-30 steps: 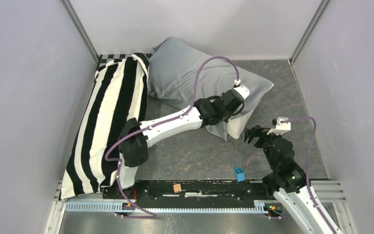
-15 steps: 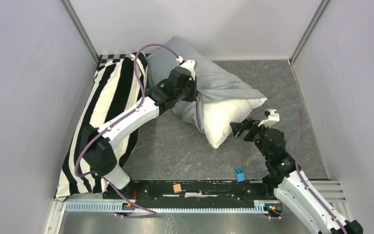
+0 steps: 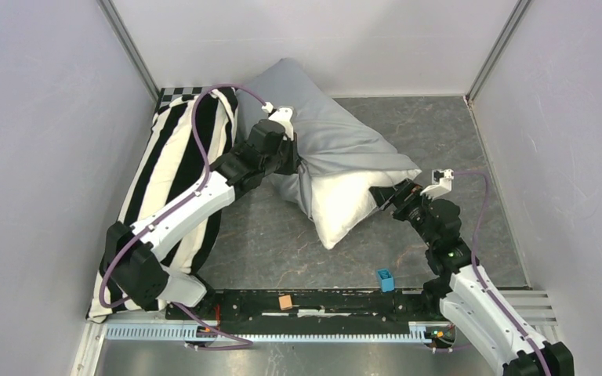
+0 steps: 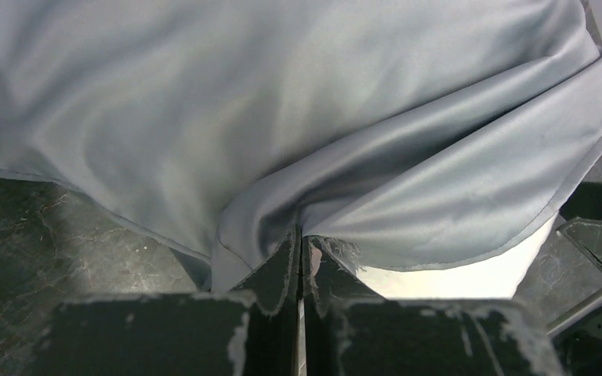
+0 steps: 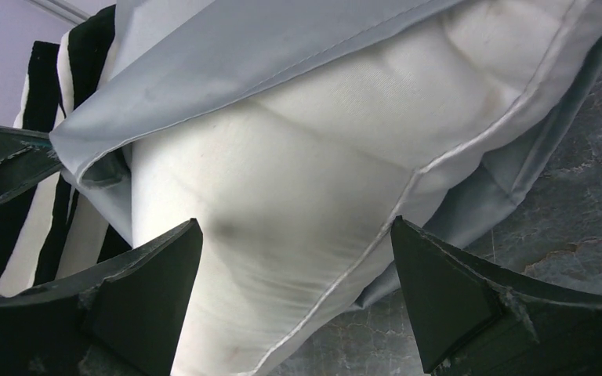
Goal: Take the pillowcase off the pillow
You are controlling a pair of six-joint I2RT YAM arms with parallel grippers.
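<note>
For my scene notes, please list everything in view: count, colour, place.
pillowcase: 1, light blue-grey, far middle, over the pillow's far part
pillow: 1, white, near end sticking out of the pillowcase
striped pillow: 1, black and white, left side
blue block: 1, blue, near edge, right of middle
orange block: 1, orange, near edge, middle
table: 1, dark grey, under everything
left hand: 1, black, shut on the pillowcase
right hand: 1, black, open, at the pillow's bare end

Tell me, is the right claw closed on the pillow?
No, the right claw is wide open, one finger on each side of the bare pillow.
</note>
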